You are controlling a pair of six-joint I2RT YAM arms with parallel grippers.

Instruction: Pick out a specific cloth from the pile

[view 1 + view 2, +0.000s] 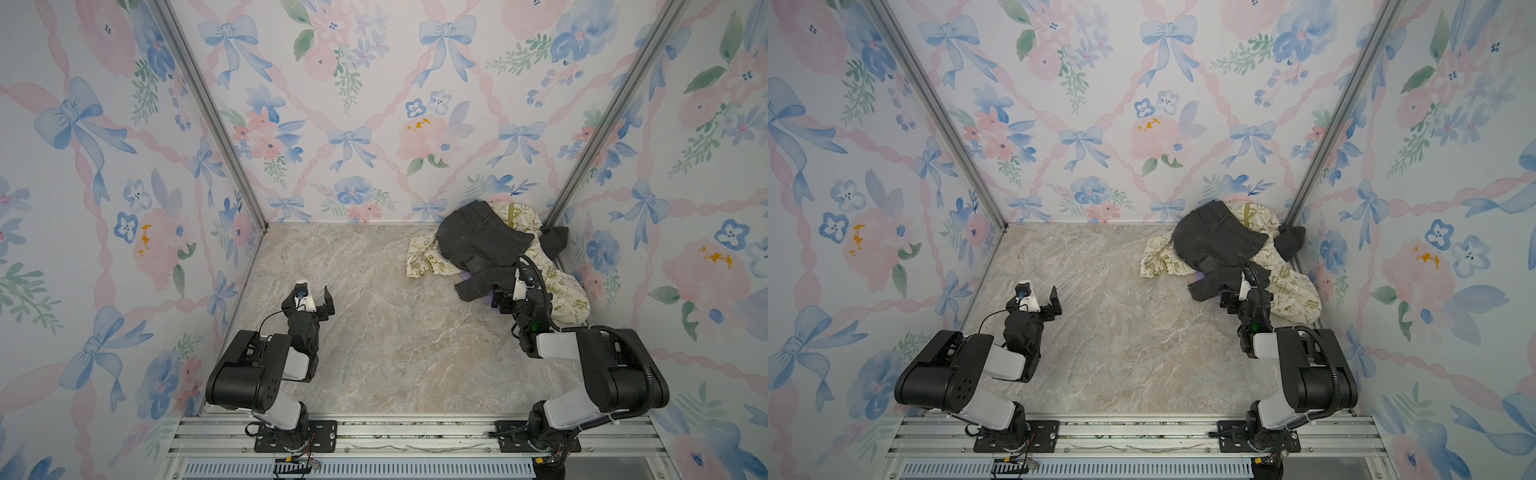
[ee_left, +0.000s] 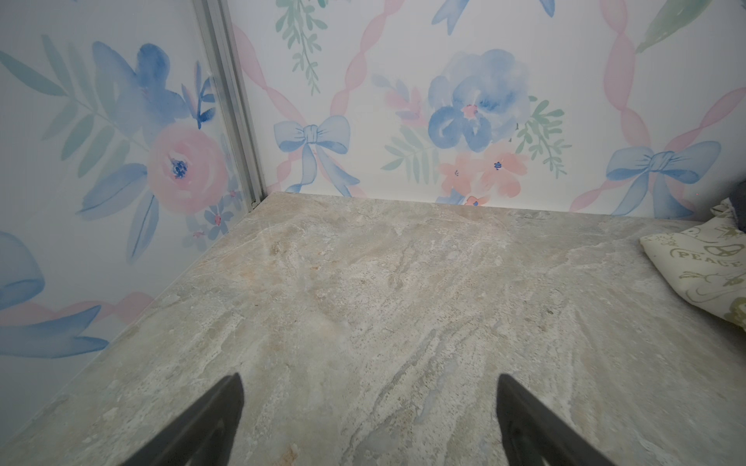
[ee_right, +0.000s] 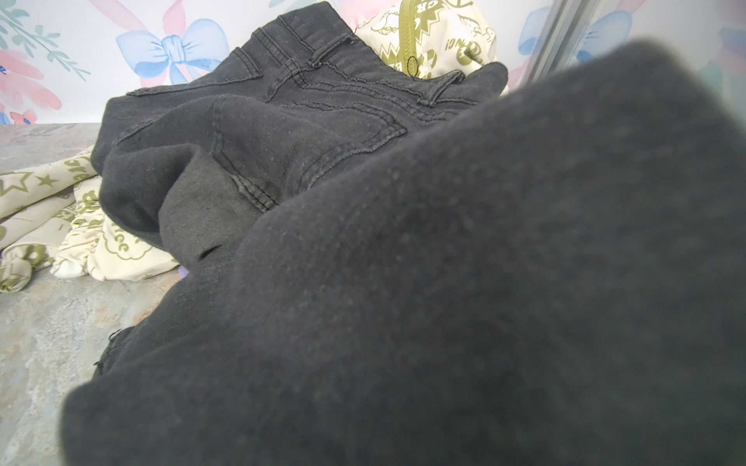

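1. Charcoal-black garment [image 3: 444, 282] fills most of the right wrist view. It hangs so close to the lens that it hides the fingers of my right claw [image 1: 503, 300].
2. That claw's jaws are spread wide at the near edge of the pile [image 1: 490, 241]. I cannot tell whether any fabric lies between them.
3. Just past the claw, the cloth [image 3: 183, 273] I am after shows only as a small lavender sliver at counter level. It is tucked under the black garment, beside the cream cloth [image 3: 121, 250] with olive print.
4. As I judge it, the step in hand is reaching in for that sliver. To do it well, I should run low along the counter [image 1: 374, 332], slip beneath the black flap and close on lavender alone. Then I should draw it toward open counter so the pile is not dragged along.
5. Both top views place the pile in the far right corner, with the lavender a mere fleck [image 1: 1200, 275]. The right wrist view also shows what the sliver is wedged between.
6. Well apart, my left claw [image 2: 369, 379] hangs open and empty over bare counter. Its view catches only a corner of the cream cloth.
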